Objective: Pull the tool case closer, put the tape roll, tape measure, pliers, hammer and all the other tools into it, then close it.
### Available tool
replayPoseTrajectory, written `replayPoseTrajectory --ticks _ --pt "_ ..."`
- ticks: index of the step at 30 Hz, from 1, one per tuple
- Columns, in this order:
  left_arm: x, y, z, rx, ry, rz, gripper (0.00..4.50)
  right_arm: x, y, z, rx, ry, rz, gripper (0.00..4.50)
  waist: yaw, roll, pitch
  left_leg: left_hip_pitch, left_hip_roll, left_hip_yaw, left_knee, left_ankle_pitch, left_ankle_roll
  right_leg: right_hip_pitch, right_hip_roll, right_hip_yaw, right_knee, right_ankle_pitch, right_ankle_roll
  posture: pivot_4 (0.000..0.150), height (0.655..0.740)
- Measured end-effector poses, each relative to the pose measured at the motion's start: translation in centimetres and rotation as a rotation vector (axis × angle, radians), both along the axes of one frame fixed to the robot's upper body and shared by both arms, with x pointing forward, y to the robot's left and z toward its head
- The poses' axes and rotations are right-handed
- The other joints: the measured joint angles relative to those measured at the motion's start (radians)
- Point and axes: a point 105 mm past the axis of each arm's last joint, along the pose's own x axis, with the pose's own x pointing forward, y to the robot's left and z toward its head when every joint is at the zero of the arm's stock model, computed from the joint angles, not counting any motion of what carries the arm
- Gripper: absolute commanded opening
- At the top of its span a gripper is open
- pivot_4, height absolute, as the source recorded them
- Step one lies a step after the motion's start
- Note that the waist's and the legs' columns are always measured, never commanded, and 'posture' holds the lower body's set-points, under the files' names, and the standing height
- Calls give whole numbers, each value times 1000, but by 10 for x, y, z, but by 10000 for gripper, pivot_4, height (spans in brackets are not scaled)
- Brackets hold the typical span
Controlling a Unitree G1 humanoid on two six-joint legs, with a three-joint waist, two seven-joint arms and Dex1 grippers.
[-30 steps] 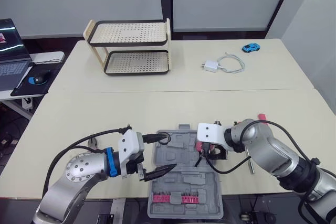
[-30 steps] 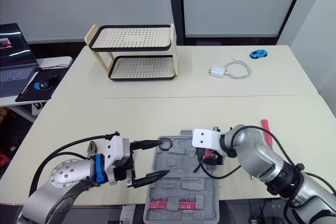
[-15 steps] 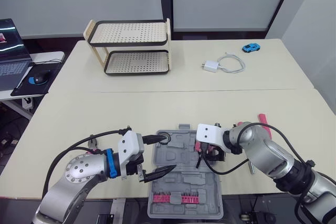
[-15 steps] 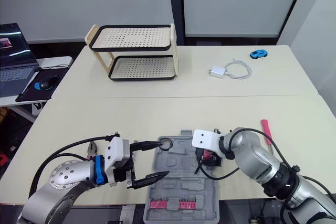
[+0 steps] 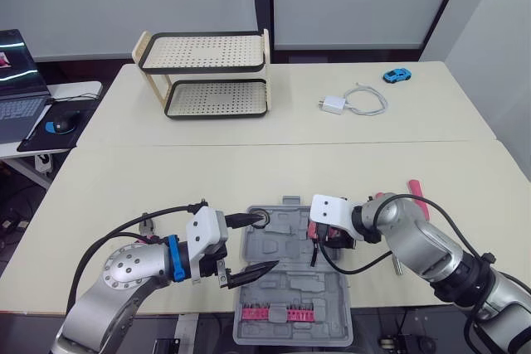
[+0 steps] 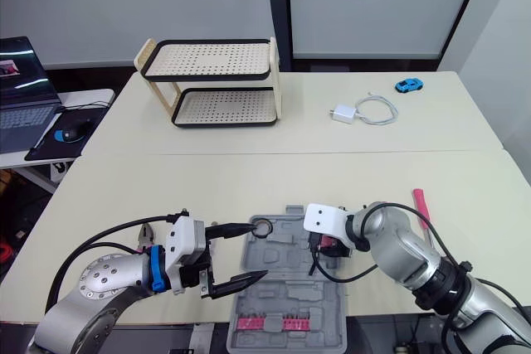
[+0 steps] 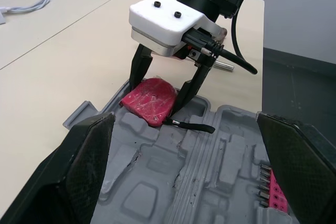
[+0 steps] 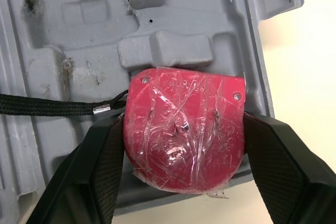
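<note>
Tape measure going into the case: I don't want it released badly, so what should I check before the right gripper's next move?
1. Tape measure over the tool case tray, not the table: ok.
2. Right gripper fingers against both its sides: ok.
3. Tape measure fully seated in a recess: cannot tell.
4. Its black strap lying inside the tray: not ok; it crosses the hinge-side edge.
5. Left gripper open and apart from the tape measure: ok.
6. Everything packed, ready to close: not ok; a red-handled tool lies on the table.
</note>
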Motion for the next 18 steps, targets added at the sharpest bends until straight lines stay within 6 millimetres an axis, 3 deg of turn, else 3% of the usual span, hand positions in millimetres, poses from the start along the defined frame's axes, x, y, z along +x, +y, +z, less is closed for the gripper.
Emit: replayPoseTrajectory --ticks 8,13,18 --pt "0 0 0 0 0 0 45000 -1 -2 1 -10 10 17 30997 0 0 0 0 0 0 0 0 0 0 0 0 0 0 0 1500 7400" --pt "0 0 0 2 -2 -3 45000 3 -1 9 -57 -33 80 30997 0 0 0 0 0 0 0 0 0 0 0 0 0 0 0 1500 7400" --pt "-2 1 -2 1 -4 -11 45000 2 -1 4 -104 -43 164 30997 0 0 0 0 0 0 0 0 0 0 0 0 0 0 0 1500 7400"
